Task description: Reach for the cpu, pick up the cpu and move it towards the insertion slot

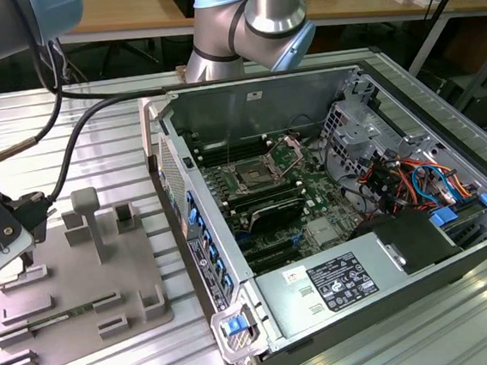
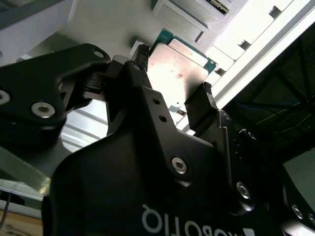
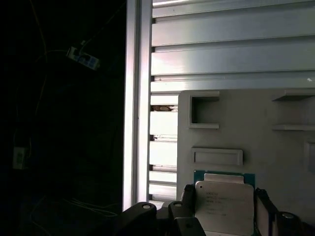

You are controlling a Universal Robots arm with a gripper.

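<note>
The cpu (image 2: 172, 81), a thin square chip with a silvery metal top, sits between my gripper's (image 2: 174, 70) two black fingers. One fingertip (image 2: 141, 53) and the other (image 2: 205, 91) press against opposite edges of it. In the first wrist view the cpu (image 3: 221, 209) lies over the grey tray (image 3: 256, 137), held in my gripper (image 3: 224, 192). In the exterior view my gripper (image 1: 5, 261) hovers at the tray's (image 1: 82, 293) edge at the exterior view's left. The insertion slot (image 1: 252, 177), with a shiny frame and an open hinged plate, lies on the motherboard near the exterior view's middle.
An open computer case (image 1: 330, 183) stands to the exterior view's right of the tray, its side wall (image 1: 186, 214) rising between tray and socket. Raised blocks (image 1: 92, 219) stand on the tray. Cables (image 1: 398, 176) crowd the case's right side. The arm's base (image 1: 246, 27) rises behind the case.
</note>
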